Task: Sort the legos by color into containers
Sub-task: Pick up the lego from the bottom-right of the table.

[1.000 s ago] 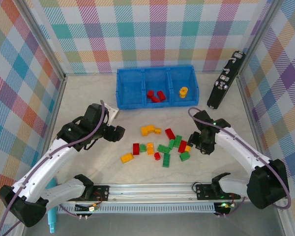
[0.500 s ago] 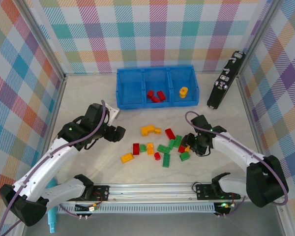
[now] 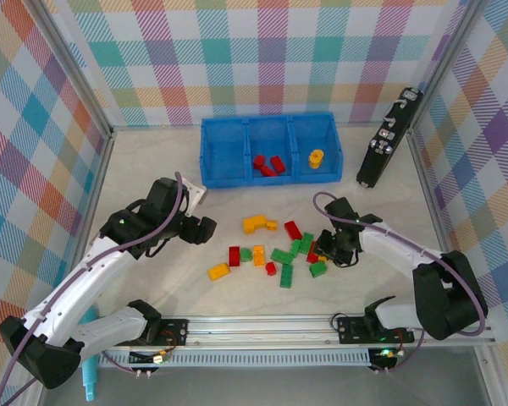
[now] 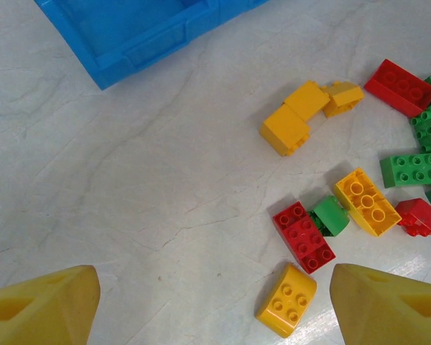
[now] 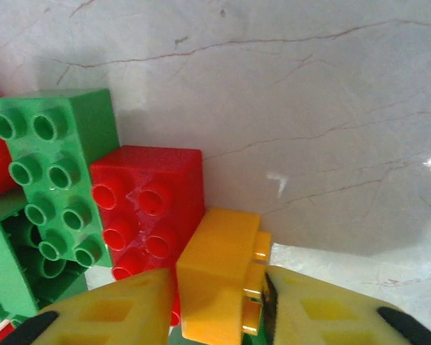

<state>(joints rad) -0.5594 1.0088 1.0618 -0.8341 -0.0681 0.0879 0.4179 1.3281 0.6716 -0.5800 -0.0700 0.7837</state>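
Pick step. Right gripper [image 5: 219, 305] closing on orange brick [image 5: 215, 266] beside red brick [image 5: 147, 194]; left gripper [image 4: 215, 305] jaws apart, empty. Next: finish closing on the brick.

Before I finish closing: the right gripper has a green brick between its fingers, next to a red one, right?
Not green. The right wrist view shows the right gripper with a yellow-orange brick between its fingers, next to a red brick.

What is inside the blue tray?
Red legos lie in the blue tray's middle compartment, one yellow lego in the right. None shows in the left; the near wall hides some floor.
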